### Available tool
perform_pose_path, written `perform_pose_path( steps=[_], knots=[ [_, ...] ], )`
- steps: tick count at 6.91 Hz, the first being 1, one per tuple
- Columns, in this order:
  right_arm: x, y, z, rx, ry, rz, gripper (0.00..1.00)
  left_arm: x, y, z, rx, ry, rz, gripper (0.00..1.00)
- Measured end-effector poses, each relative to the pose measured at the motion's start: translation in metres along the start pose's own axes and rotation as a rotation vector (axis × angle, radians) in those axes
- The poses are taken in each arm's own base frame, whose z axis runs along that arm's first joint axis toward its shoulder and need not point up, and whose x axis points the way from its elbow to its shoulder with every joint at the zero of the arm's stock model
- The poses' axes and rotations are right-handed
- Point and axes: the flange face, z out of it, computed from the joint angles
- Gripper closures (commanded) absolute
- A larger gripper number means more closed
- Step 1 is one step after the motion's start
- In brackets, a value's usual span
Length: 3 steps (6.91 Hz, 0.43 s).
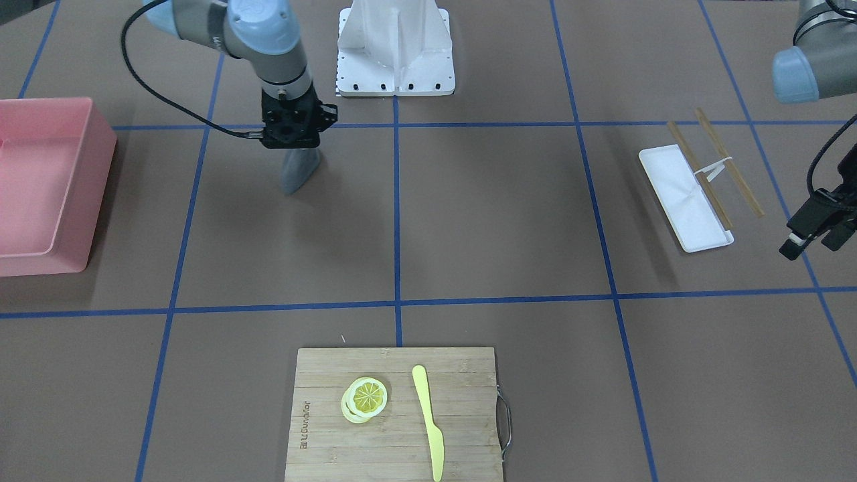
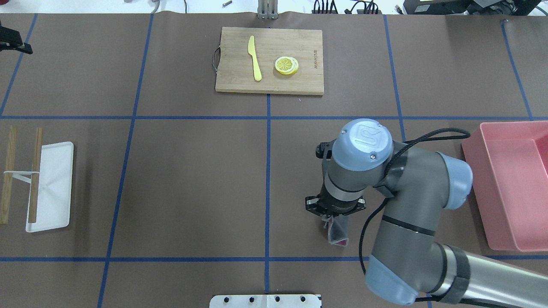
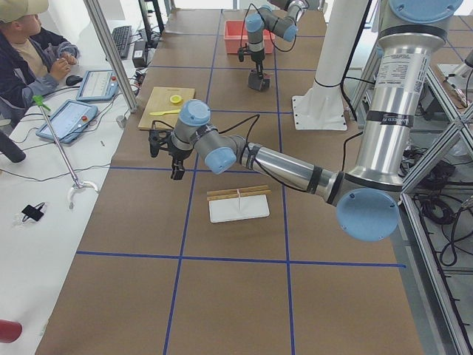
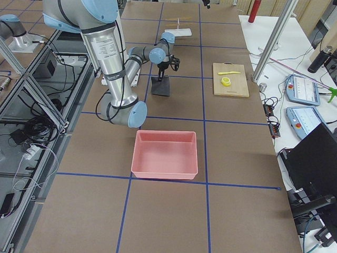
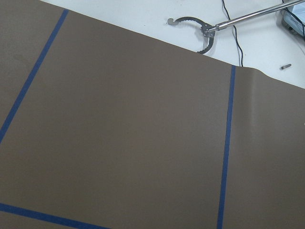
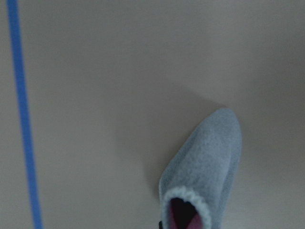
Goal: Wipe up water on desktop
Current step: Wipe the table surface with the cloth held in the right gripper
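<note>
Even, diffuse light from above falls on the matte desktop (image 1: pixel 495 214). Soft, short shadows lie beside the pink bin (image 1: pixel 47 181) and the white tray (image 1: pixel 683 201). The right wrist view is dim, grey-tinted and out of focus, with the cloth (image 6: pixel 209 162) and blue tape line (image 6: pixel 21 114) blurred. The left wrist view is sharp.

You have the right arm (image 2: pixel 411 222) folded at the elbow, its wrist turned straight down. The right gripper (image 2: pixel 330 219) points at the table with its jaws closed on a grey cloth (image 1: pixel 298 173), which hangs below them. Your left arm (image 3: pixel 281 166) is bent at the elbow, its gripper high over the table, well away from the other. The left gripper (image 1: pixel 817 239) tilts downward with its fingers apart and nothing between them.
</note>
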Motion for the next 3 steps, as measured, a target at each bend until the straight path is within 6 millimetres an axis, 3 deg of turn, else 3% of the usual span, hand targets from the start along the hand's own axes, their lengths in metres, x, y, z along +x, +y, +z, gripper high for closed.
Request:
perform_pose_path(
  steps=[1, 2, 3],
  knots=[
    [-0.028, 0.005, 0.008, -0.006, -0.056, 0.032, 1.0, -0.005, 0.008, -0.007, -0.009, 0.006, -0.002, 0.03],
    [-0.019, 0.001, 0.014, -0.016, -0.091, 0.062, 1.0, -0.007, 0.011, -0.013, -0.013, 0.015, -0.001, 0.03],
    [0.033, -0.013, 0.019, -0.022, -0.078, 0.069, 1.0, -0.008, 0.012, -0.016, -0.014, 0.019, -0.002, 0.03]
  ],
)
